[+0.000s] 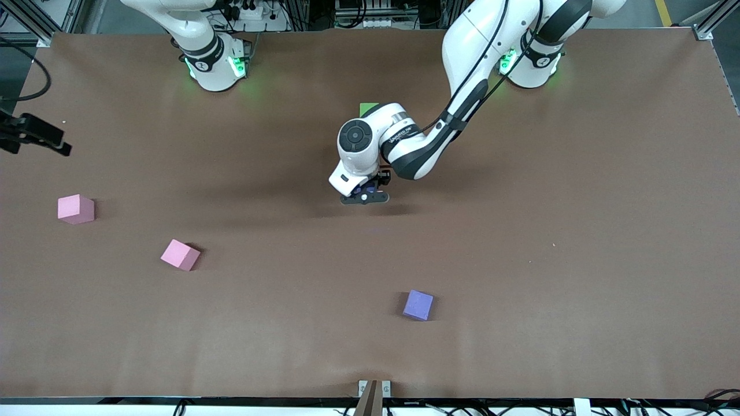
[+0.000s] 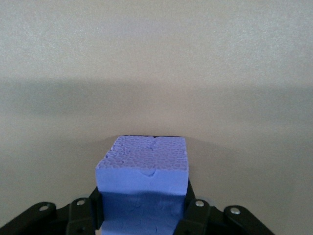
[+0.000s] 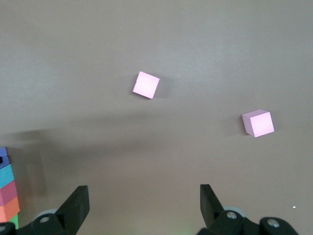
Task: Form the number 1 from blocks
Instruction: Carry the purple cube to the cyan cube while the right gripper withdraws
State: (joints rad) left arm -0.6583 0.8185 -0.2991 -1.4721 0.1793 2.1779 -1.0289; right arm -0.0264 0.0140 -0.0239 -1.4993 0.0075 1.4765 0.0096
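My left gripper (image 1: 364,195) is low over the middle of the table, opening around a blue-purple block (image 2: 144,171) with a finger on each side. In the front view the arm covers most of the row; only the green block (image 1: 368,108) shows above the wrist. At the edge of the right wrist view the row reads light blue (image 3: 5,175), red (image 3: 7,193), orange (image 3: 8,209). A second purple cube (image 1: 418,304) lies loose nearer the front camera. My right gripper (image 3: 144,205) hangs open and empty high over the table, at the left edge of the front view.
Two pink cubes (image 1: 76,208) (image 1: 180,254) lie toward the right arm's end of the table, also seen as pink cubes (image 3: 146,84) (image 3: 257,123) below my right gripper. My black right gripper juts in at that end's edge.
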